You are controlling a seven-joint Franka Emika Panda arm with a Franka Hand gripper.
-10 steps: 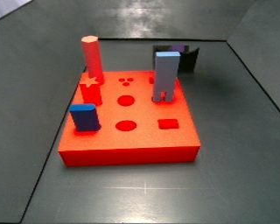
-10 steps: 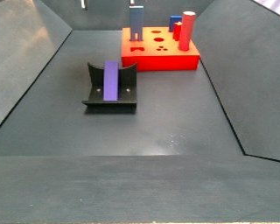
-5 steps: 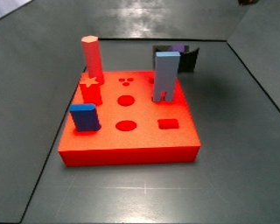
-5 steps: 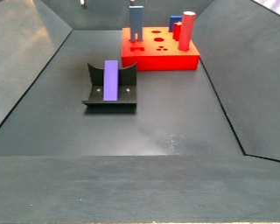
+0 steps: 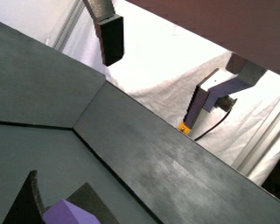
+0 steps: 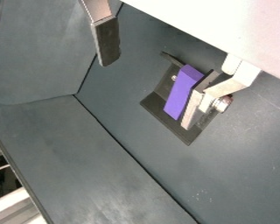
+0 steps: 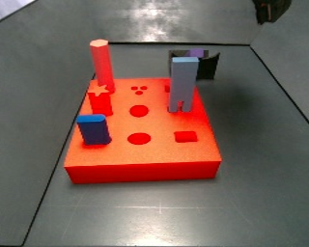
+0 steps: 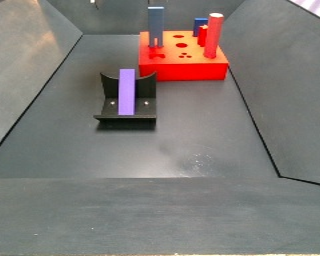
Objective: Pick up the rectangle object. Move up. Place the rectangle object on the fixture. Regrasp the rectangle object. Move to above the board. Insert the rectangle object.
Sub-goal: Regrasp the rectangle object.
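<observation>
side view: regrasp step, bar is waiting on the fixture

in a side view the rectangle object (image 8: 127, 91) is standing upright in the fixture (image 8: 127, 113), well apart from the board (image 8: 184, 62). the tool (image 6: 166, 57) is hanging high above it with jaws apart and holding nothing; in a side view only its tip (image 7: 270, 10) is showing at the frame edge. i judge it should be coming down straight, centred over the bar, the fingers (image 6: 106, 39) closing across the narrow sides. the fixture's side walls are leaving little room; the dark floor around is open.
</observation>
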